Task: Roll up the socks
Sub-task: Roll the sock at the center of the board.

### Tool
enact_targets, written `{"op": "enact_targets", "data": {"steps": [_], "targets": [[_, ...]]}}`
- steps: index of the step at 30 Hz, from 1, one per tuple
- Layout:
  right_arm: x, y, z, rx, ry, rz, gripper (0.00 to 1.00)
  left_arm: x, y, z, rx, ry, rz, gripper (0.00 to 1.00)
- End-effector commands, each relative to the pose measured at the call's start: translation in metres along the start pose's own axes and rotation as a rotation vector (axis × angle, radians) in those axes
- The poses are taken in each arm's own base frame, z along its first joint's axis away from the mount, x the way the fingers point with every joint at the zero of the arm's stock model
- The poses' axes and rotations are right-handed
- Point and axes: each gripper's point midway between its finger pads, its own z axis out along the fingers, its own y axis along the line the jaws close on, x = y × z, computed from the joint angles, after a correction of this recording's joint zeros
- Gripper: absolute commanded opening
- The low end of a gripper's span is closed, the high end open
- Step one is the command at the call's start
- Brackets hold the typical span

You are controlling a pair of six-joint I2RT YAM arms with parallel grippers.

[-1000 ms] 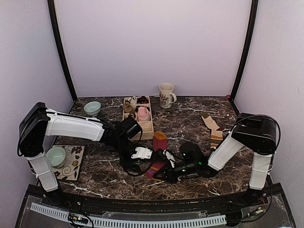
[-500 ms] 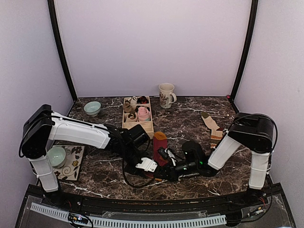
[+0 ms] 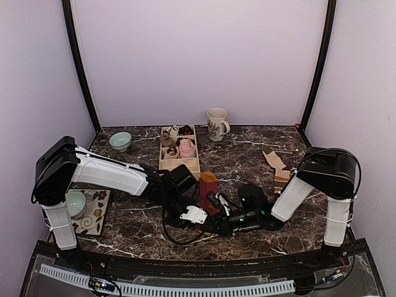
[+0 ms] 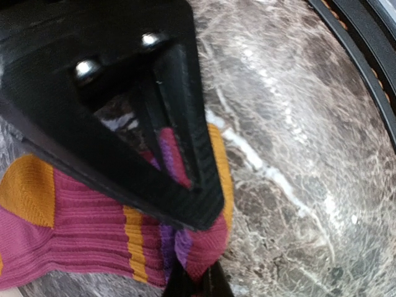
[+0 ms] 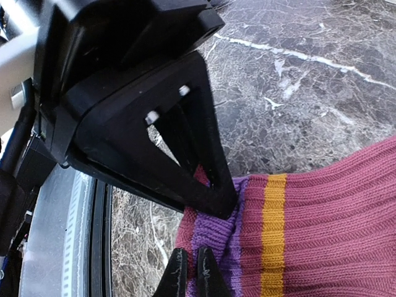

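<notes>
Some socks on the dark marble bench (image 3: 247, 148) look rolled already. The striped maroon, orange and purple knit sock (image 3: 208, 183) lies mostly flat at centre front. The left gripper (image 4: 195, 286) and right gripper (image 5: 189, 273) are both pinched tight on its near end, so rolling seems barely begun. One more flat sock waits at the right. The partitioned wooden box (image 3: 190, 164) just behind may crowd the arms.

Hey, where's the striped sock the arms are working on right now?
Top view: the striped sock lies front-centre on the table, by the near right corner of the wooden box, its near end pinched by the left gripper and right gripper.
</notes>
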Motion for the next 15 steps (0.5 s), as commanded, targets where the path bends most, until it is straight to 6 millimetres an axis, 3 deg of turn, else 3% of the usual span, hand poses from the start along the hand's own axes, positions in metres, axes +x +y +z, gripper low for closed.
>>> {"op": "enact_targets", "data": {"steps": [1,7,11,15], "targets": [[0.096,-0.046,-0.030,0.237,0.244,0.264,0.11,0.005,-0.006,0.004,0.014,0.013,-0.040,0.00],[0.046,-0.036,-0.053,0.330,0.057,0.049,0.31,0.010,-0.022,0.007,0.105,0.031,-0.099,0.00],[0.014,-0.017,-0.068,0.382,-0.034,-0.113,0.41,0.008,-0.028,0.008,0.187,0.021,-0.160,0.00],[0.008,0.001,-0.075,0.441,-0.048,-0.257,0.43,0.001,-0.029,0.005,0.271,-0.009,-0.207,0.00]]}}
